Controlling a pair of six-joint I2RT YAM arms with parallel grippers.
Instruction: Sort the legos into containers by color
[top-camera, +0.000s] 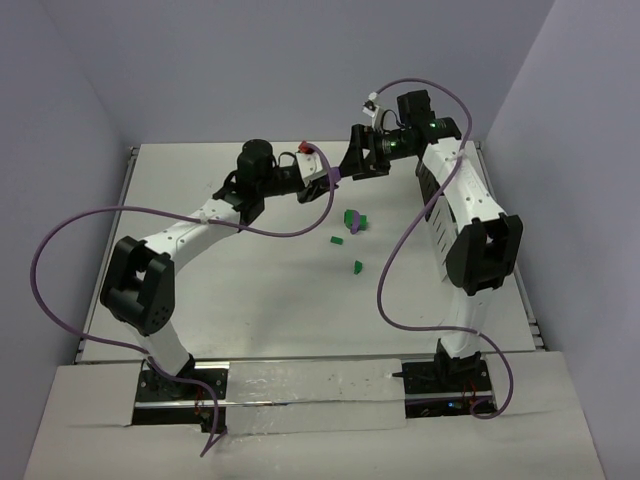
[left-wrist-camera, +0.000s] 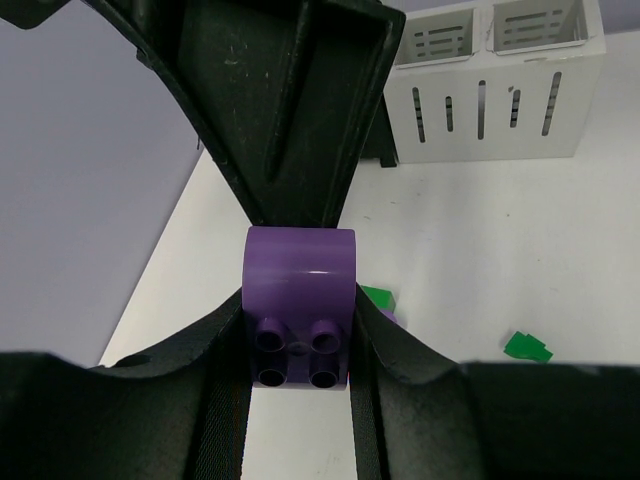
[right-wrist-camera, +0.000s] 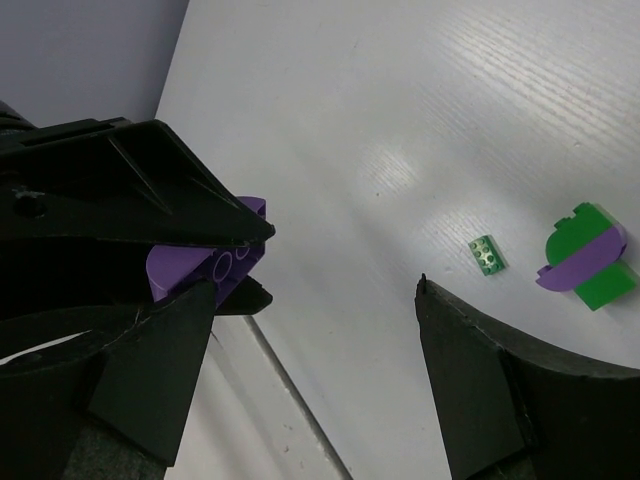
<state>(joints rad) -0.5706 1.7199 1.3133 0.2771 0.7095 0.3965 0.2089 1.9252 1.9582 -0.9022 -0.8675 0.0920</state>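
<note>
A purple lego (left-wrist-camera: 300, 300) with a rounded end is pinched between the fingers of my left gripper (top-camera: 330, 181), which is shut on it above the far middle of the table. My right gripper (right-wrist-camera: 316, 284) stands open right against it; its left finger (right-wrist-camera: 150, 370) is beside the purple lego (right-wrist-camera: 205, 265), and nothing is between its jaws. On the table lie a small green lego (right-wrist-camera: 486, 252) and a green and purple stack (right-wrist-camera: 588, 262). The white containers (left-wrist-camera: 490, 110) stand at the right.
Three green legos (top-camera: 352, 220) (top-camera: 337, 240) (top-camera: 357, 266) lie mid-table, right of centre. The white rack (top-camera: 437, 238) is partly under the right arm. Purple cables loop over the table's left side and middle. Walls close in on the left, far and right sides.
</note>
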